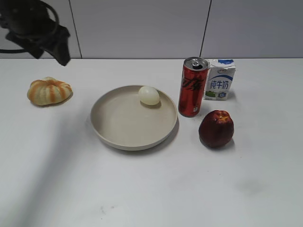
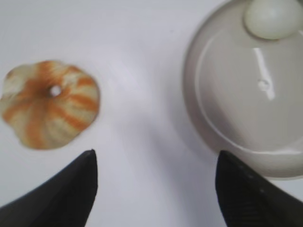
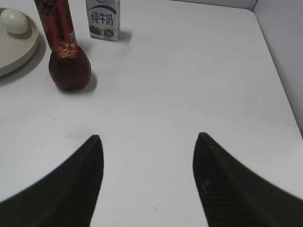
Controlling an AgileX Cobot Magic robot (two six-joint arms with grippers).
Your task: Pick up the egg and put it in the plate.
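The pale off-white egg [image 1: 149, 95] lies inside the beige plate [image 1: 118, 127], at its far rim. It also shows in the left wrist view [image 2: 272, 18] on the plate [image 2: 222, 118], and in the right wrist view [image 3: 15, 21] on the plate [image 3: 14, 54]. My left gripper [image 2: 156, 158] is open and empty, high above the table between the pumpkin-shaped thing and the plate; its dark arm [image 1: 35, 28] shows at the top left. My right gripper [image 3: 147, 139] is open and empty over bare table, right of the fruit.
A ribbed orange-and-cream pumpkin-shaped thing [image 1: 49, 91] lies left of the plate. A red can [image 1: 192, 87], a small milk carton [image 1: 220, 79] and a dark red fruit [image 1: 216, 128] stand right of the plate. A wall runs along the back.
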